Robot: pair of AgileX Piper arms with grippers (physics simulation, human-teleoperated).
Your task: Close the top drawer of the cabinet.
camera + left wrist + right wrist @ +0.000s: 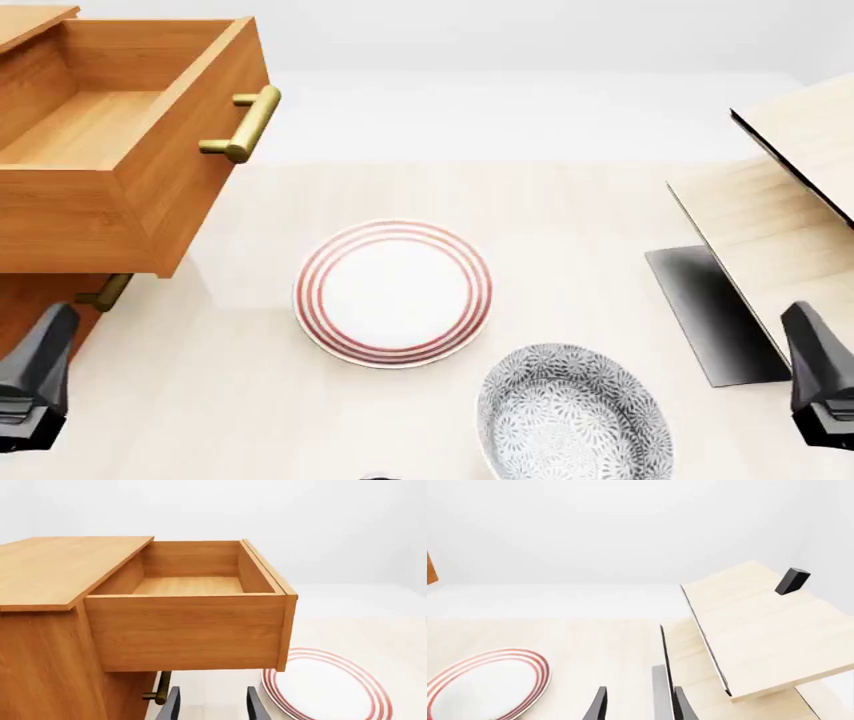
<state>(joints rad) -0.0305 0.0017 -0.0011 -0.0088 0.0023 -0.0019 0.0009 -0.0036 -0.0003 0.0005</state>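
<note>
The cabinet (34, 300) stands at the table's far left, orange-brown wood. Its top drawer (127, 150) is pulled far out and is empty inside, with its brass bar handle (243, 125) on the front panel. In the left wrist view I see the drawer's side wall (187, 630) beside the cabinet top (60, 565), and a lower brass handle (160, 690) beneath. My left gripper (212, 697) is open and empty, low in front of the cabinet (47, 350). My right gripper (639, 695) is also open and empty at the near right (811, 345).
A white plate with red rings (392, 293) lies mid-table, below and right of the open drawer. A grey patterned plate (574, 415) sits nearer me. A pale light-wood unit with a black panel (787, 200) stands at the right, close to the right gripper.
</note>
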